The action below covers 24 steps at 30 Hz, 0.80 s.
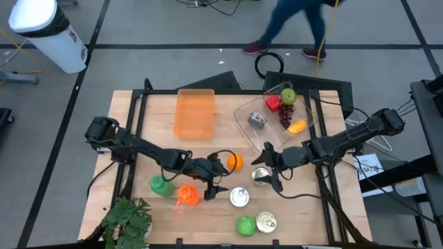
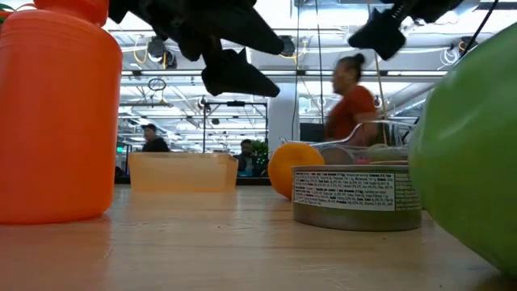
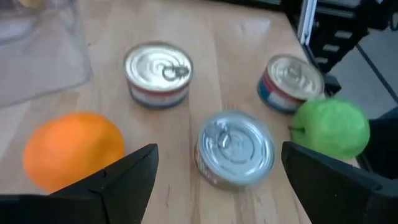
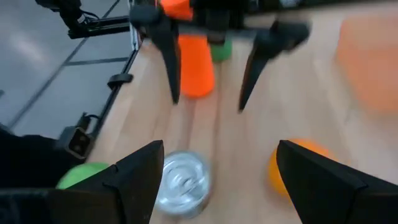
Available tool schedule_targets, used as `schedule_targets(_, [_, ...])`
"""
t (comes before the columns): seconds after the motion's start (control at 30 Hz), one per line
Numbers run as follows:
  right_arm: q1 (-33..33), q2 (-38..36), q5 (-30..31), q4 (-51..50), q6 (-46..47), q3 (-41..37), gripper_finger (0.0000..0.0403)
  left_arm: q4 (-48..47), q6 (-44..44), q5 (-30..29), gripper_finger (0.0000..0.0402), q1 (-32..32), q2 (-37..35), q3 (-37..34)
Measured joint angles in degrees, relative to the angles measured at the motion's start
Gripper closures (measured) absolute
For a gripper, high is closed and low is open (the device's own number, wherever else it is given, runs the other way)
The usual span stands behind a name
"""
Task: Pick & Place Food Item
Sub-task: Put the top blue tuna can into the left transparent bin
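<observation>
My left gripper (image 1: 221, 177) is open and raised above the table, between an orange fruit (image 1: 234, 162) and an orange bottle (image 1: 187, 196). In its wrist view, a silver can (image 3: 235, 148) stands on the table ahead, between the open fingers. My right gripper (image 1: 270, 167) is open too and faces the left one over another can (image 1: 261, 175). A third can (image 1: 266, 221) and a green apple (image 1: 245, 225) sit near the table's near edge. In the right wrist view I see the silver can (image 4: 180, 177), the orange fruit (image 4: 292, 165) and the left gripper (image 4: 208, 68).
An orange tray (image 1: 195, 113) and a clear container (image 1: 246, 119) holding fruit and a can stand at the far side. A green object (image 1: 160, 185) and a leafy plant (image 1: 128, 218) sit near the left corner. A person (image 1: 294, 24) walks beyond the far edge.
</observation>
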Motion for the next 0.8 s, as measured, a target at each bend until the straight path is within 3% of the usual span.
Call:
schedule_targets(0.13, [4.1, -0.1, 2.1, -5.6, 12.9, 0.0, 0.0110, 0.3, 0.2, -0.1, 0.0050, 0.5, -0.4, 0.2])
schedule_targets(0.3, [9.3, 0.7, 6.6, -19.4, 30.2, 0.0, 0.0110, 0.0, 2.1, -0.1, 0.0050, 1.2, -0.4, 0.2])
schedule_targets(0.5, [9.9, 4.0, 11.1, -31.0, 51.7, 0.0, 0.0110, 0.1, 3.2, -0.2, 0.0050, 2.4, -0.4, 0.2])
schedule_targets(0.8, [7.8, 11.3, 13.1, -35.0, 60.9, 0.0, 0.0110, -0.2, 3.2, -0.1, 0.0050, 3.5, -0.4, 0.2])
